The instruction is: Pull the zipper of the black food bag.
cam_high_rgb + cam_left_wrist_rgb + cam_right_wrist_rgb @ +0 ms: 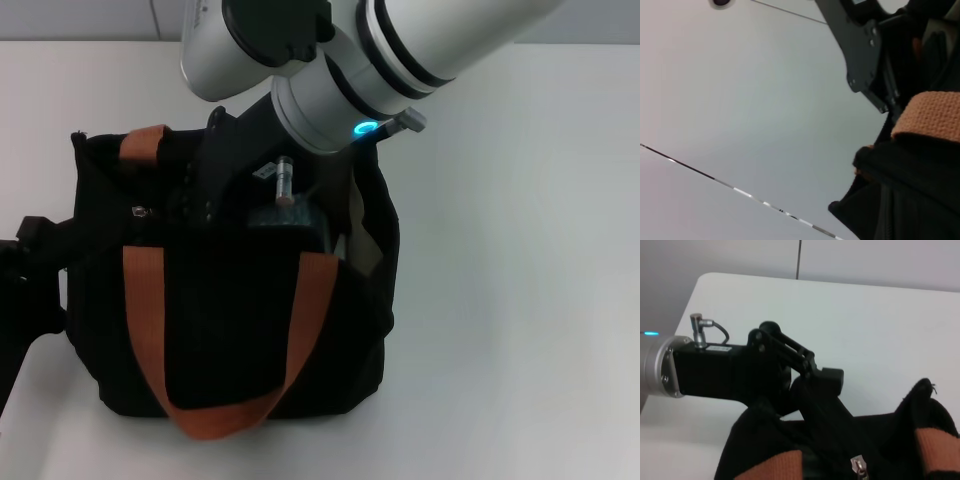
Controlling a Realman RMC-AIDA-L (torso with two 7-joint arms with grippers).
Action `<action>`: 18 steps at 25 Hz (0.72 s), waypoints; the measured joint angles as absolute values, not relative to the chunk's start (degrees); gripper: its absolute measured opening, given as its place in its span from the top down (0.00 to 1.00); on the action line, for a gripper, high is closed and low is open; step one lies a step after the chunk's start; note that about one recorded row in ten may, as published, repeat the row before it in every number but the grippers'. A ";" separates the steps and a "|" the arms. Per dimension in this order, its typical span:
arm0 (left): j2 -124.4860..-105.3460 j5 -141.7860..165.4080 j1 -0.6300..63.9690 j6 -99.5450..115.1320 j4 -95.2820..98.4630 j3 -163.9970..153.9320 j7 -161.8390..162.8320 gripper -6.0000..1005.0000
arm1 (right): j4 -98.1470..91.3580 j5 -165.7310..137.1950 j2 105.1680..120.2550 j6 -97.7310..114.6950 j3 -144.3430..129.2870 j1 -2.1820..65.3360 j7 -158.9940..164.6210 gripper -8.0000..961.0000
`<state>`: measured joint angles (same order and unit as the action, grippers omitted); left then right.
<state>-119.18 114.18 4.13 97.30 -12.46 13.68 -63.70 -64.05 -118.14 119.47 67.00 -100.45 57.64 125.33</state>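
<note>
The black food bag [220,330] stands on the white table, left of centre, with orange-brown straps [310,320] over its front. Its small silver zipper [138,212] pull sits near the bag's left end. In the right wrist view the zipper's end is held by my left gripper. My left gripper [832,382] comes in from the left and is shut on the bag's [880,440] left-end fabric. In the head view it [35,262] shows as a dark shape at the bag's left side. My right gripper [207,190] hangs over the bag's top opening, right of the zipper.
My white right arm [400,50] crosses the top of the head view and hides the bag's back right. Bare table [520,300] spreads to the right and front. The table's far corner [700,277] shows beyond the left gripper. The left wrist view shows a strap [932,115] up close.
</note>
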 joint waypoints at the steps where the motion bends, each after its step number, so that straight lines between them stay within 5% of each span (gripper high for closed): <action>1: -119.18 114.18 4.13 97.30 -12.46 13.68 -63.70 0.98 | -64.05 -118.14 119.47 67.00 -100.45 57.64 125.33 1.00; 18: -119.18 114.15 4.16 103.03 -15.21 17.02 -60.15 0.98 | -71.52 -120.09 119.55 71.17 -94.82 50.06 125.93 0.95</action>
